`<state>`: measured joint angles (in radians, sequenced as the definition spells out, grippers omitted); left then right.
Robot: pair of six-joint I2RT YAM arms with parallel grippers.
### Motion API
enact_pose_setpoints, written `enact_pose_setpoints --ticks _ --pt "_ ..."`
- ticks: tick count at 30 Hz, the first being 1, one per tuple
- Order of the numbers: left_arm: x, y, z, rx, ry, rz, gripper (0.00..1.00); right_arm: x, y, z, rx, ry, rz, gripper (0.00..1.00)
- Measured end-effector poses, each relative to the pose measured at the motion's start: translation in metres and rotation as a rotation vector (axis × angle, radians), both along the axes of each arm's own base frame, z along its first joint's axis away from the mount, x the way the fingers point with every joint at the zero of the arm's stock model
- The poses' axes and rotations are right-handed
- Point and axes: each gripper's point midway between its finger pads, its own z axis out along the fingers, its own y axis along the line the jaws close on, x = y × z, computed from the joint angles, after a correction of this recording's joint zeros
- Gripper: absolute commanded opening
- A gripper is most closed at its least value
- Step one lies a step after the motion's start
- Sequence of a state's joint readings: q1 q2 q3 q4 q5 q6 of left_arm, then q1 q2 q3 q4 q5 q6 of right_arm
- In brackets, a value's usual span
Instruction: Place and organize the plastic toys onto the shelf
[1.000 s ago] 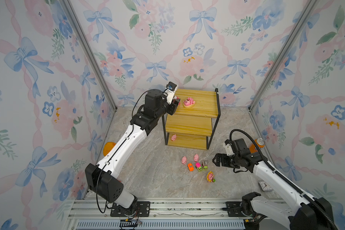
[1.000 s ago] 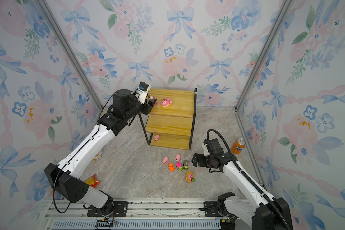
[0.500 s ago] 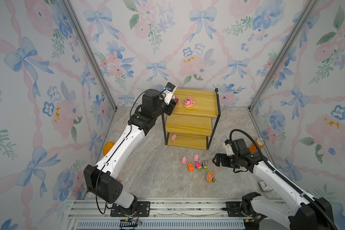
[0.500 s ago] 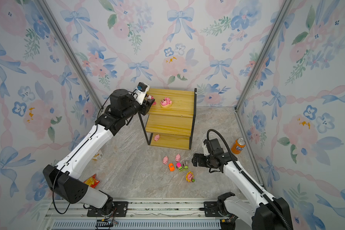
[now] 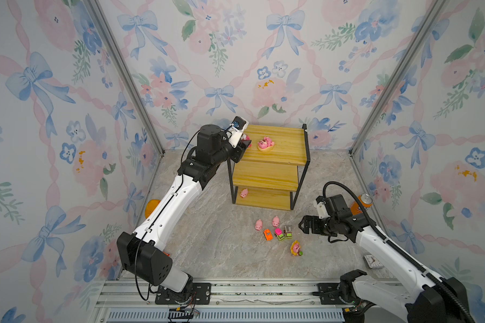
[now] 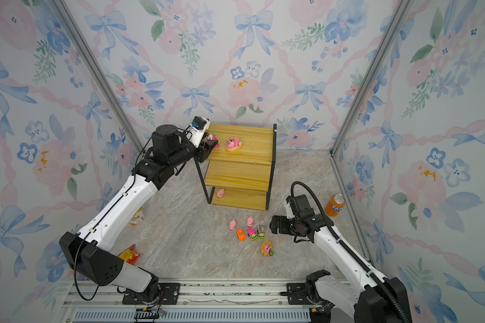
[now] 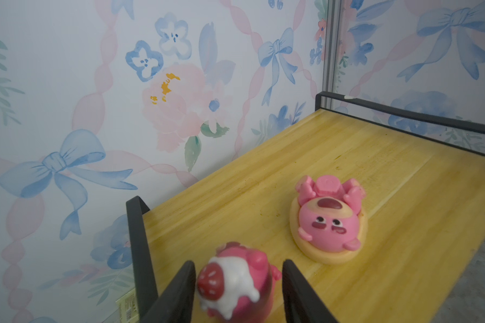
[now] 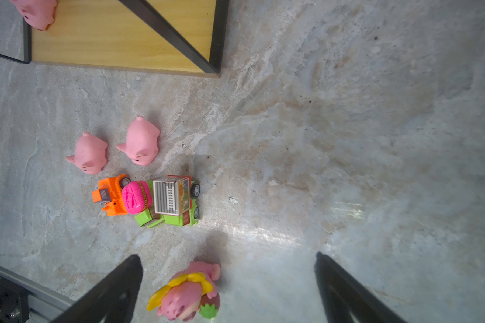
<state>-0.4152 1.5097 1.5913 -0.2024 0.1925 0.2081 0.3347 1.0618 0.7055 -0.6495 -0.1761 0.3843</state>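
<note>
Two toys at shelf (image 5: 275, 173) top: lying bear (image 5: 265, 144) mid-board, cream-topped bear (image 7: 233, 282) at 9 o'clock edge, between left end effector's part-open fingers. Right end effector (image 8: 228, 256) wide open, 3 o'clock of mini cars (image 5: 278, 232).

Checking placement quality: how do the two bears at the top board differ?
The middle bear lies on its back on a cream base; the edge bear shows a white cap with a red patch. The middle bear sits free, away from the rim; the edge bear is between the left claw's fingers by the frame corner. Both are dark pink, at the shelf's top board.
</note>
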Motion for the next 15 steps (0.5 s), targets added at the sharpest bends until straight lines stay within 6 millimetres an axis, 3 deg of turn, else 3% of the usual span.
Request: enact_pose_setpoints --ticks 15 --pt "0.011 -0.009 -0.005 -0.016 0.018 0.036 0.61 0.0 0.0 0.0 0.0 0.0 0.0 0.98"
